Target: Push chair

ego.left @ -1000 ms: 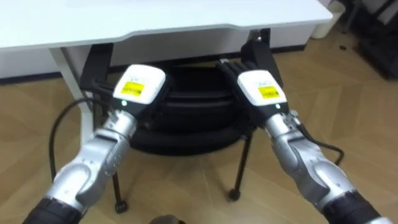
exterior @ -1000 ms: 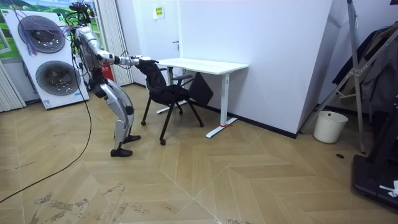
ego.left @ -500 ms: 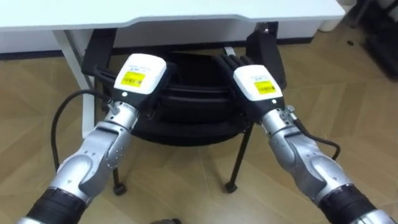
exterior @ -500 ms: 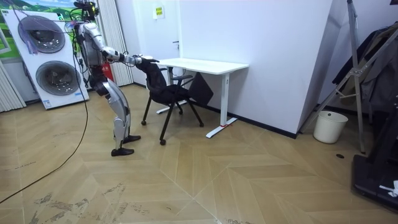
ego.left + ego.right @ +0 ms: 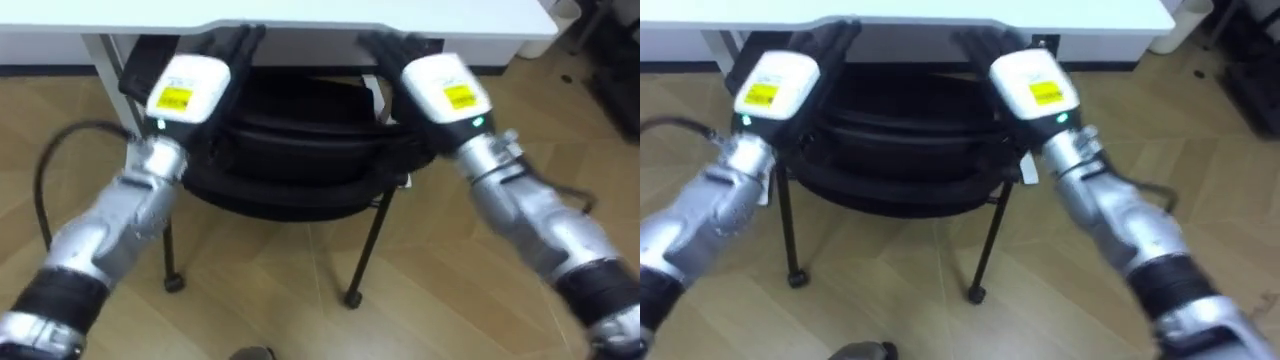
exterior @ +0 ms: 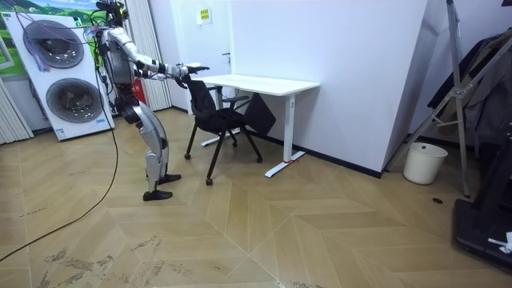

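The white bench [image 5: 300,12] is being viewed at the far side. The black chair [image 5: 290,150] is being seen just near of it, its seat partly under the bench edge. The left hand [image 5: 190,80] and right hand [image 5: 440,85] are being held over the chair back, fingers straight and wide; contact cannot be told.

the chair [image 5: 300,150] has rolled further in under the surface [image 5: 300,12]. both arms have stretched forward and risen. the left robot hand [image 5: 188,85] and right robot hand [image 5: 443,85] are now higher over the chair's back, fingers straight, tips near the surface's edge. the robot stands more upright.
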